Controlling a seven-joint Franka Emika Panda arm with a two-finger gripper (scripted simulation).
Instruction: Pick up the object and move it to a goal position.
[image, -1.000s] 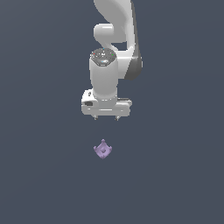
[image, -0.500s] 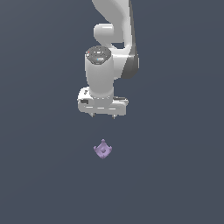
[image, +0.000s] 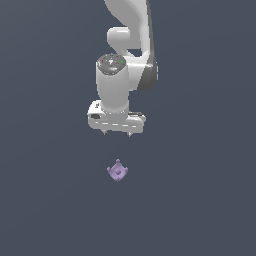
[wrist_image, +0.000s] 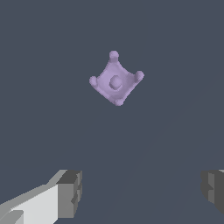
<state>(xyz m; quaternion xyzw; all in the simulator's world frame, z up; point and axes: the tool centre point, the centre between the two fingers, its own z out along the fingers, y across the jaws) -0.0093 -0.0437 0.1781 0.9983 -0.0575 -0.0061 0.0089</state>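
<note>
Early stage, nothing grasped yet. End effector (image: 116, 133) sits at centre of the exterior view, pointing down, jaws spread wide with nothing between them. The wrist view confirms it: two dark fingertips (wrist_image: 70, 194) at the lower corners of that frame, wide gap, only bare worktop (image: 45, 200) in between.

The object (image: 117, 171), small pale purple knobbly diamond with four short prongs, lies flat on the worktop just below centre of the exterior view. It looks clear of the end effector, with a gap showing under the fingertips; true height over the worktop is hard to judge from this angle. In the wrist view the object (wrist_image: 115, 81) shows in the upper middle of the frame, well apart from both fingertips, not between them.

Done: roughly an approach, arm is near the object. Left: line the fingers up over the piece, descend, close on it, lift, carry to goal. No goal marker is visible in either view, so where it must go cannot be told. Piece is tiny versus the jaws, so centring probably matters before closing.
</note>
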